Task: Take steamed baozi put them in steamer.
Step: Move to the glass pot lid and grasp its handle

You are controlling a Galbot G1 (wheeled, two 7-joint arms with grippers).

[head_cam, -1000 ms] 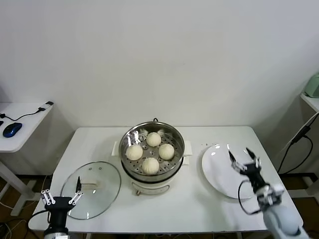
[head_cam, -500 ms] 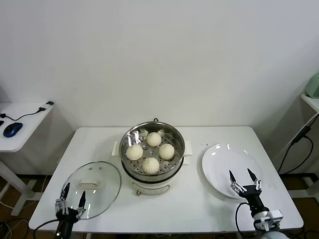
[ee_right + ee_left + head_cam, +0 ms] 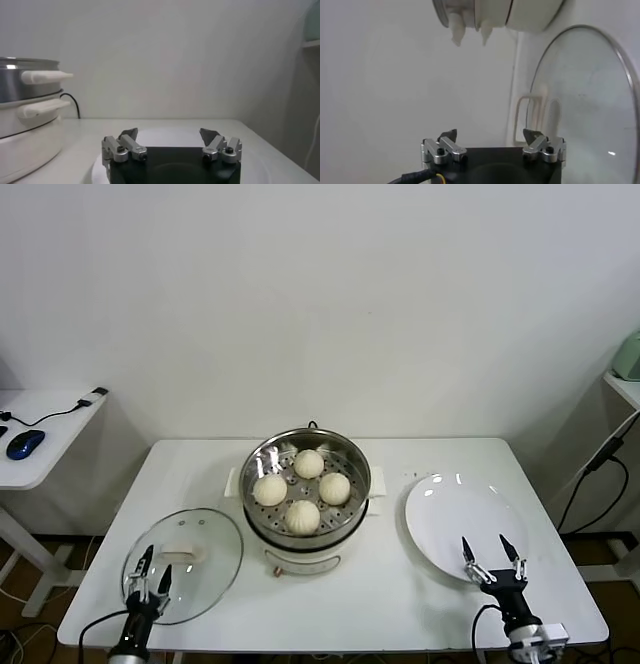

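Several cream-white baozi [image 3: 301,515] lie in the round steel steamer [image 3: 352,460] on its white pot base at the table's middle. The steamer also shows in the right wrist view [image 3: 20,85] and the left wrist view [image 3: 495,12]. My left gripper [image 3: 152,569] is open and empty, low at the table's front left, over the near edge of the glass lid [image 3: 215,554]. My right gripper [image 3: 492,552] is open and empty, low at the front right, at the near rim of the white plate [image 3: 460,509].
The glass lid with its white handle [image 3: 537,112] lies flat left of the steamer. The bare white plate [image 3: 165,135] lies right of it. A side table with a blue mouse [image 3: 24,444] stands at the far left. A cable hangs at the right edge.
Both arms have dropped back toward the table's front edge. The right gripper came off the plate toward me; the left sank low and then edged up by the lid. The baozi have not moved.
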